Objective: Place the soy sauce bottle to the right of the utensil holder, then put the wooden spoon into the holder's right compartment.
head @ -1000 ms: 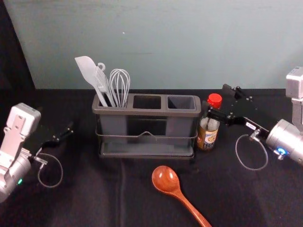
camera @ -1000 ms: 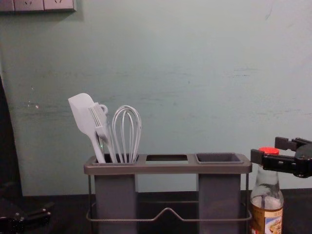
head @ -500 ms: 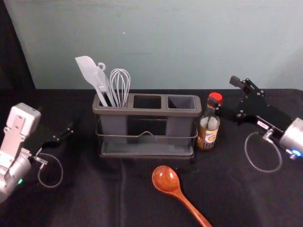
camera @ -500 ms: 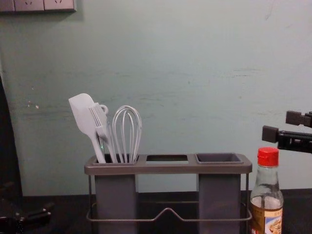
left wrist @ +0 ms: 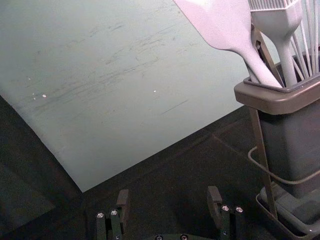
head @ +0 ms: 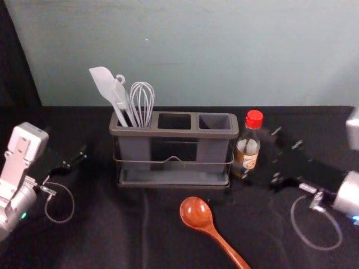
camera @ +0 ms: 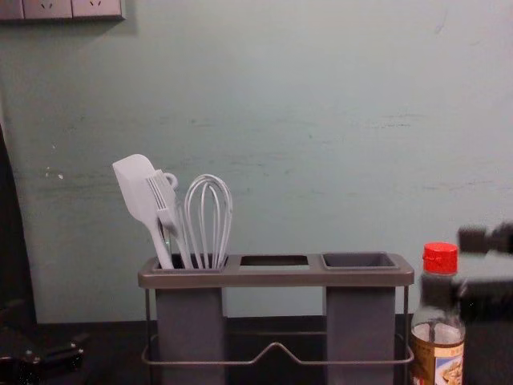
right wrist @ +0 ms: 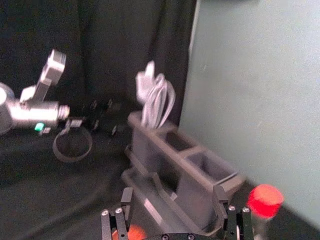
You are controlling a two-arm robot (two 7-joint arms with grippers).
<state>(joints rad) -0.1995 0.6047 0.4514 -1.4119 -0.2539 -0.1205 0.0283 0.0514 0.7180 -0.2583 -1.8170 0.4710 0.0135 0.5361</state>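
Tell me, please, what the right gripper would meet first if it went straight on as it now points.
Probably the utensil holder, which lies ahead of the right gripper; the soy sauce bottle stands to one side, though depth is unclear and a finger might brush it.

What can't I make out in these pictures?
Spoon: handle's far end, cut off by the head view's bottom edge.
Soy sauce bottle: base, cut off by the chest view's bottom edge.
Spatula and whisk: lower ends, hidden inside the left compartment, chest view.
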